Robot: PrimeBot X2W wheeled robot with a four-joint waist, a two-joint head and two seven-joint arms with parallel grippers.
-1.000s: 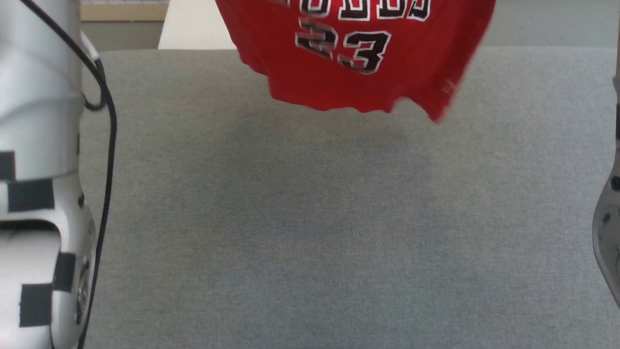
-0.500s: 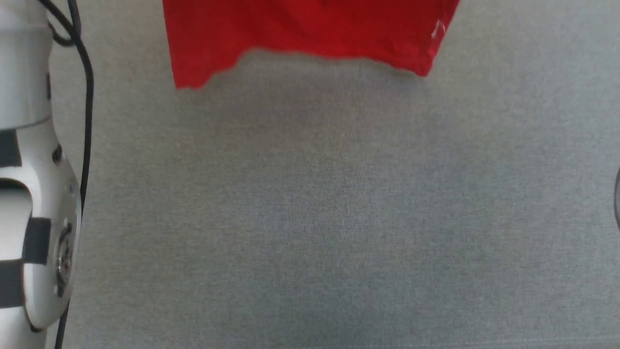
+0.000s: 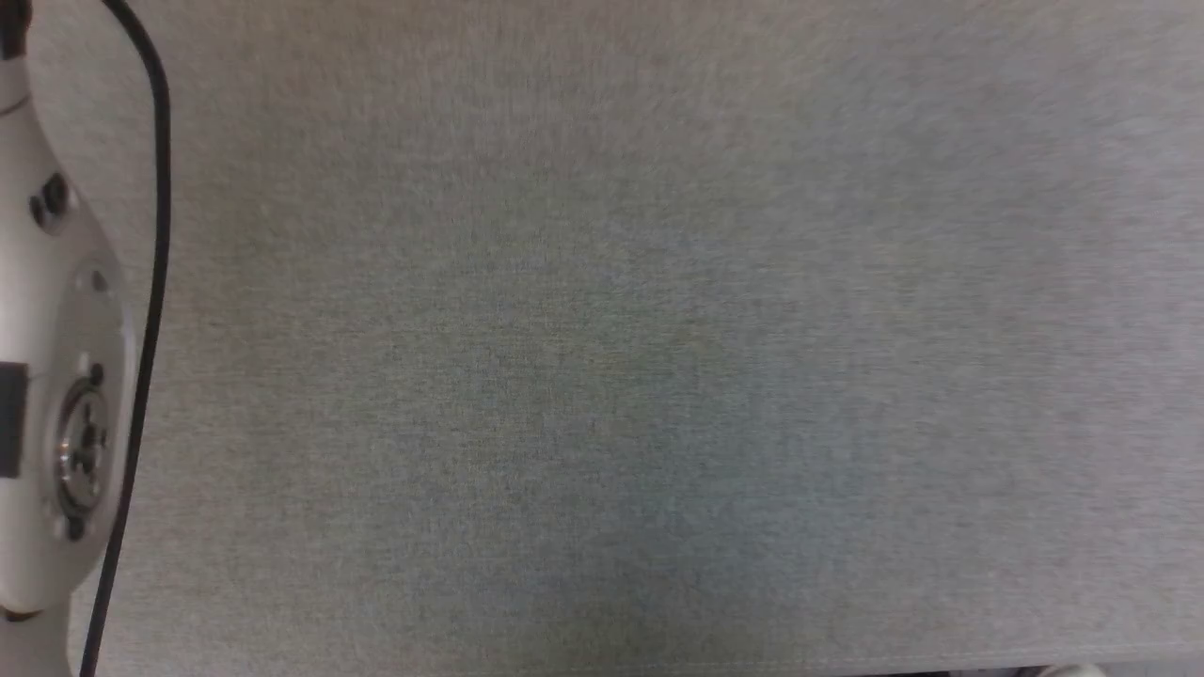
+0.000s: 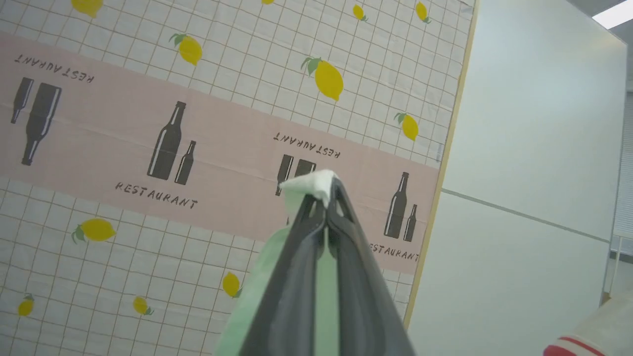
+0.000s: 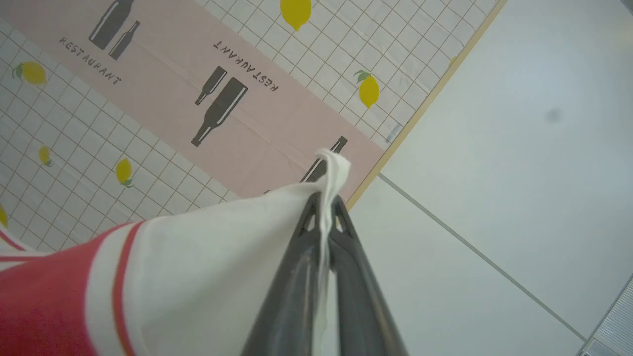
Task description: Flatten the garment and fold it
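A: Where is the garment (image 5: 188,257) hanging?
B: At the lower left, white and red. The right gripper (image 5: 326,205) is pinching it tight.
A: The left gripper (image 4: 325,202)?
B: Pinching its white edge tight too, mid-frame.

The garment (image 5: 198,257) runs off the right wrist view's left and bottom edges, so most of its red body is cut off. In the left wrist view the left gripper (image 4: 324,200) covers much of the pinched fabric, which blurs to pale green below. The head view's left edge cuts the pale forearm (image 3: 56,395).
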